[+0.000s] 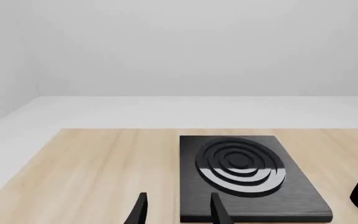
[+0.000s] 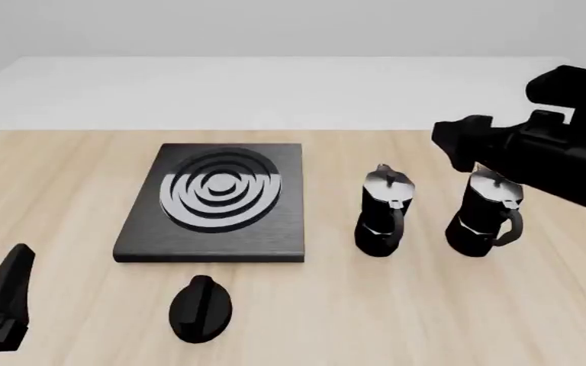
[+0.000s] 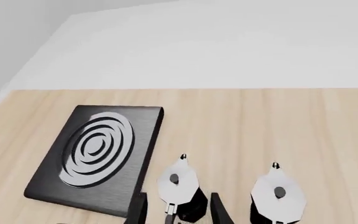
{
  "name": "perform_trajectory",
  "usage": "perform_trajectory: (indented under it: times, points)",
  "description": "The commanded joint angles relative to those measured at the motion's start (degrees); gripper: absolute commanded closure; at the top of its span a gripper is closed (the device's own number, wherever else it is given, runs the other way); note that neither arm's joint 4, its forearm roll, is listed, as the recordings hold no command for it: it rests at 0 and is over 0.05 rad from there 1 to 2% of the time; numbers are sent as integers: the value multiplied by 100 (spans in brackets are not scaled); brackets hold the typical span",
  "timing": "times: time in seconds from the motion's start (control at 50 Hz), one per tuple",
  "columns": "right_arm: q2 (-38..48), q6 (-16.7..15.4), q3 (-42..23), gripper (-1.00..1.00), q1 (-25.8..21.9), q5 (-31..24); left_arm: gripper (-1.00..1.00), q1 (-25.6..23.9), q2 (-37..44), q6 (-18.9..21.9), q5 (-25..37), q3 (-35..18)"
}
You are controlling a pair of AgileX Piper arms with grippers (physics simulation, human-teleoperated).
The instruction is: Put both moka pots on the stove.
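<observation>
Left wrist: my left gripper (image 1: 177, 210) has its fingers apart, empty, low before the stove (image 1: 253, 205); one pot's edge shows beside it.
Front: both pots stand upright on the table (image 2: 426, 305) right of the stove, near pot (image 2: 384, 211) closer to it, far pot (image 2: 488, 215) under my right arm.
Right wrist: my right gripper (image 3: 177, 207) is spread and empty above the near pot.
Handling: rigid and probably slick; I'd grip the faceted waist.

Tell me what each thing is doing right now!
Left moka pot: upright on the table, lid shut, not held.
Right moka pot: upright on the table, lid shut, not held.
Stove: flat, nothing on it.
Black knob: lying in front of the stove.
Left pincer: open, holding nothing.
Right pincer: open, above the left moka pot.
</observation>
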State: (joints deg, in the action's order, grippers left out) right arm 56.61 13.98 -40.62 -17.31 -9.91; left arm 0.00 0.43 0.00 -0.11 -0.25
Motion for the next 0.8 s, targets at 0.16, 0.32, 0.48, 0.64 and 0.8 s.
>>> perform_trajectory:
  times: [0.16, 0.32, 0.48, 0.64, 0.8]
  points:
    - [188, -12, 249, -100, 258, 55, -100, -1, 1, 0, 0, 0]
    - [374, 98, 262, -100, 114, 139, -100, -1, -1, 1, 0, 0]
    - [682, 233, 338, -100, -35, 358, -100, -1, 0, 0, 0, 0]
    - [882, 351, 373, -100, -158, 475, -100, 0, 0, 0, 0, 0]
    - [1006, 382, 417, -100, -190, 568, -100, 0, 0, 0, 0, 0]
